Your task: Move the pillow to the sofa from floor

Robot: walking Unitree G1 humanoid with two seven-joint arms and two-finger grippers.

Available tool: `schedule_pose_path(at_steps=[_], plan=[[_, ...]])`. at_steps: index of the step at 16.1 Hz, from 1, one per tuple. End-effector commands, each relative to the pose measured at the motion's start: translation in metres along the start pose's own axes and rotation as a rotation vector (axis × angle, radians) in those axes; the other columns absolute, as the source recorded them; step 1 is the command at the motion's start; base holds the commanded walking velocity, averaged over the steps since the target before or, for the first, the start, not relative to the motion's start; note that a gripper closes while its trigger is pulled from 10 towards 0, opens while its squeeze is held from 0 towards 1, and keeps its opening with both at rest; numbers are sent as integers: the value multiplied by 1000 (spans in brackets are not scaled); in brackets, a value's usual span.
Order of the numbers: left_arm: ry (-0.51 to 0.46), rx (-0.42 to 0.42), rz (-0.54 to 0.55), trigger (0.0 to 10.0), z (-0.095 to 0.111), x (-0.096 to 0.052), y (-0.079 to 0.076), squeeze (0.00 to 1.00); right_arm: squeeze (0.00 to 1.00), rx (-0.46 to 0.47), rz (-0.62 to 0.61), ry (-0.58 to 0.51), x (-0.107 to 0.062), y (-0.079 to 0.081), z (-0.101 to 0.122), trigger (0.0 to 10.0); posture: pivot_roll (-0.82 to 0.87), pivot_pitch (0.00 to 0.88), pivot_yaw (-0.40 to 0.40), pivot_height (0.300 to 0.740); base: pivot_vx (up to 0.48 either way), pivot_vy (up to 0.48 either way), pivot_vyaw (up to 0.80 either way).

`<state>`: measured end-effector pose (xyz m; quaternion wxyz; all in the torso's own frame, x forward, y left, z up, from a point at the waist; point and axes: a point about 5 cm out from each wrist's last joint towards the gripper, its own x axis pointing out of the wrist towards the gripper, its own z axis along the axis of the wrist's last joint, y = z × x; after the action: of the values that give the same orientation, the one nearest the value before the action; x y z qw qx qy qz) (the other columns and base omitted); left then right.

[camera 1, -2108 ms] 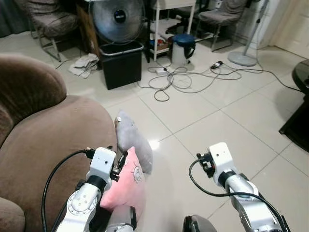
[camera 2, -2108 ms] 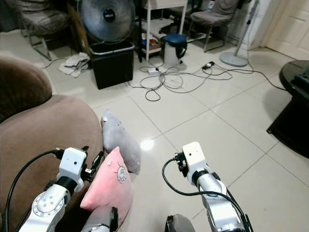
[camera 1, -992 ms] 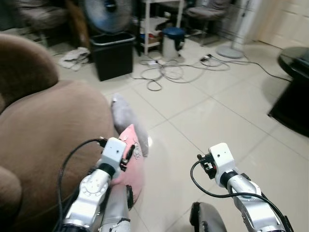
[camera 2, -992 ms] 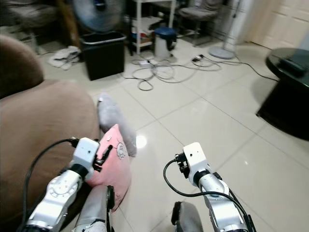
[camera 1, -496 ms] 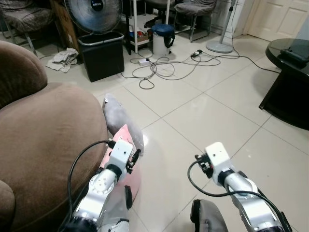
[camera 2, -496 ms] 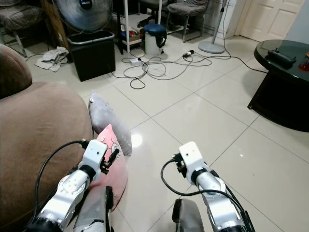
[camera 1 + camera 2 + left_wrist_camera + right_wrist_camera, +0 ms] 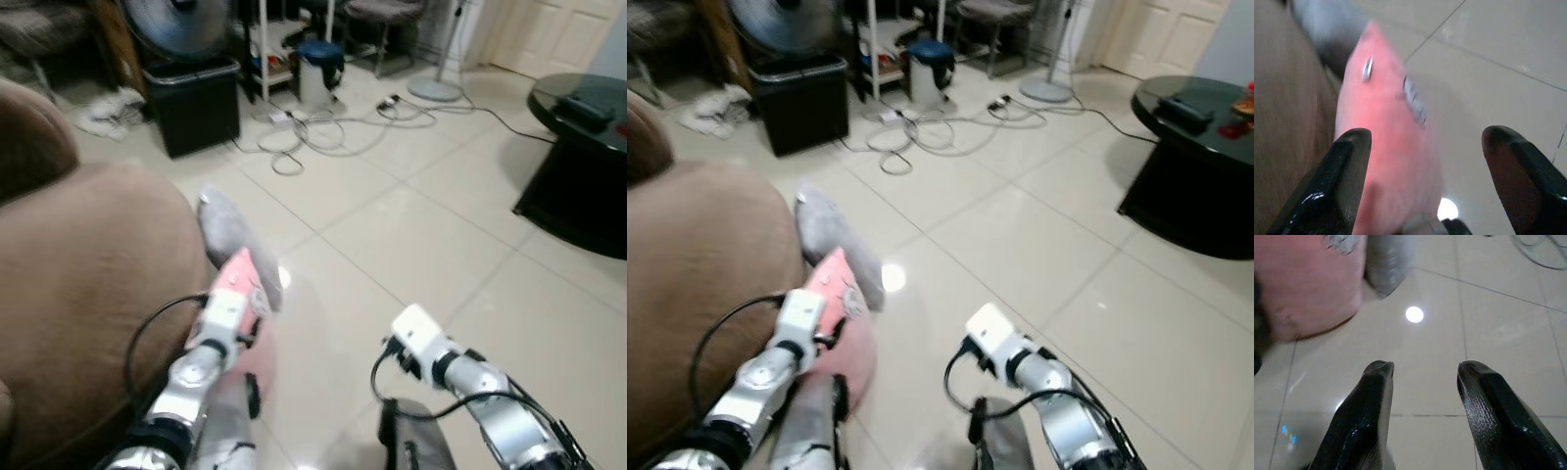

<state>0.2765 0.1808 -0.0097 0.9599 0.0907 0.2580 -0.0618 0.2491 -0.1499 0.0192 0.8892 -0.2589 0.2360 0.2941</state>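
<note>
- Where the head views look down, blurred, the pink pillow (image 7: 238, 284) stands on its edge on the floor (image 7: 411, 225), leaning against the front of the brown sofa (image 7: 88, 264), with a grey pillow (image 7: 223, 227) touching it on its far side.
- The left gripper (image 7: 257, 323) hovers just beside the pink pillow's top corner, and the right gripper (image 7: 965, 357) hangs over bare tiles, well apart from both pillows.
- Further off are a black bin (image 7: 194, 106) with a fan (image 7: 186, 20) above it, a tangle of cables (image 7: 323, 132), a small pail with a blue lid (image 7: 319, 70), and a dark low tabletop (image 7: 578, 108) at the right edge of the floor.
- In the left wrist view, the left gripper (image 7: 1425, 161) has its fingers (image 7: 1347, 166) spread wide with nothing between them; the pink pillow (image 7: 1386, 142) lies ahead, nearer one finger, with the sofa (image 7: 1288, 107) at its side.
- In the right wrist view, the right gripper (image 7: 1422, 396) has its fingers (image 7: 1371, 401) parted and holding nothing above the tiles (image 7: 1488, 333); the pink pillow (image 7: 1308, 279) and grey pillow (image 7: 1388, 259) lie beyond them.
</note>
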Motion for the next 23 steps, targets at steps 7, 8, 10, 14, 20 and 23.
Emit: schedule_pose_path(at_steps=[7, 8, 10, 14, 20, 23], plan=[[35, -60, 134, 10000, -8, 0, 21, 1000, 0, -168, 121, -158, -21, 6, 23, 10000, -62, 150, -152, 584, 0, 0, 0], [17, -59, 161, 10000, -6, 0, 25, 1000, 0, -161, 129, -188, -26, 6, 29, 10000, -72, 162, -161, 584, 0, 0, 0], [-2, -19, 181, 10000, -4, -1, 29, 1000, 0, -172, 141, -207, -32, 5, 34, 10000, -104, 174, -178, 584, 0, 0, 0], [-92, 99, 411, 10000, 12, -5, 57, 1000, 0, -219, 208, -264, -40, 6, 52, 10000, -144, 212, -216, 584, 0, 0, 0], [49, 173, 440, 10000, -14, -15, 73, 1000, 0, -245, 309, -255, -53, 5, 57, 10000, -188, 209, -255, 584, 0, 0, 0], [89, 239, 491, 10000, -23, -22, 84, 1000, 0, -272, 331, -255, -55, 2, 61, 10000, -213, 212, -269, 584, 0, 0, 0]])
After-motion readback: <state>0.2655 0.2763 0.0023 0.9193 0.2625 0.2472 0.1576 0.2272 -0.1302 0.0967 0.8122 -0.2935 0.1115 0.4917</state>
